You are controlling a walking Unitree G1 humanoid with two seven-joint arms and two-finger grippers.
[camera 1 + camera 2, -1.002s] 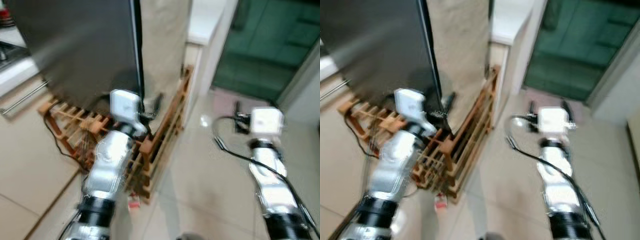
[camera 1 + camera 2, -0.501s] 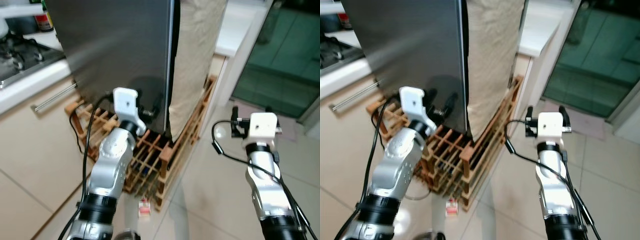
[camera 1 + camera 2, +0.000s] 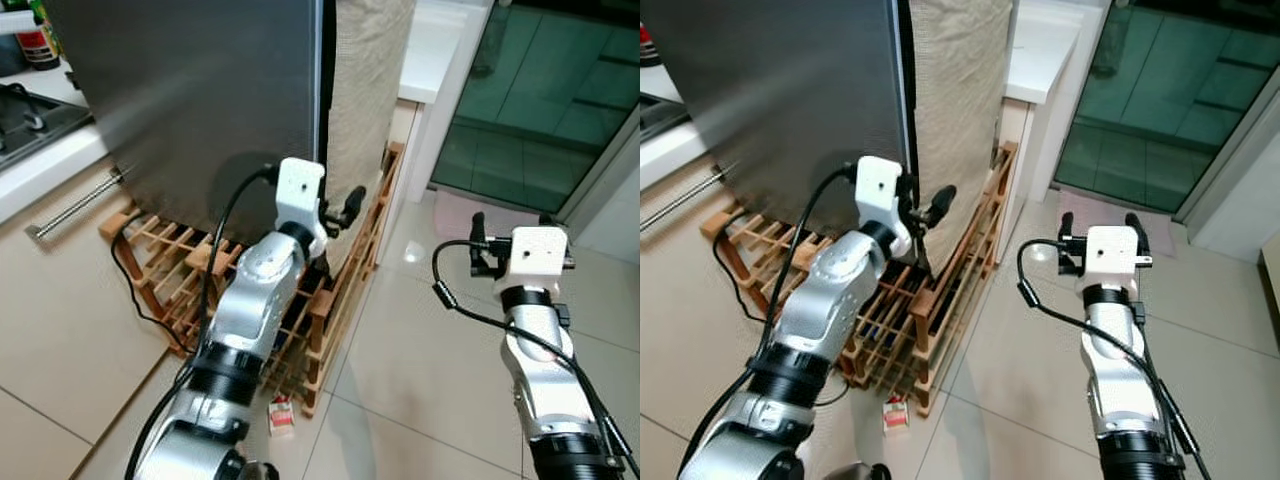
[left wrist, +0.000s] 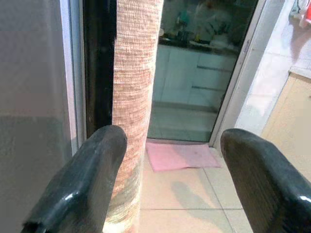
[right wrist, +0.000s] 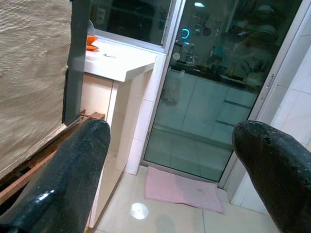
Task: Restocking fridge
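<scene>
The fridge (image 3: 200,100) has a grey steel door, shut, and a beige woven cloth (image 3: 365,90) covers its side. It stands on a wooden slatted rack (image 3: 330,300). My left gripper (image 3: 340,210) is raised at the door's right edge, low on the fridge, open and holding nothing. In the left wrist view its fingers (image 4: 82,184) frame the edge of the cloth and the glass door beyond it. Off to the right, over the tiled floor, my right gripper (image 3: 1102,222) hangs open and empty, and its fingers (image 5: 58,179) stand wide apart.
A small red and white carton (image 3: 282,415) lies on the floor by the rack's corner. A counter with a stove (image 3: 25,110) and a drawer handle (image 3: 75,205) is on the left. A white counter (image 5: 121,60), glass door (image 3: 540,90) and pink mat (image 5: 184,189) are on the right.
The camera has shifted and the blur has cleared. My left arm has swung to the right, to the fridge door's edge. The right arm holds about the same pose.
</scene>
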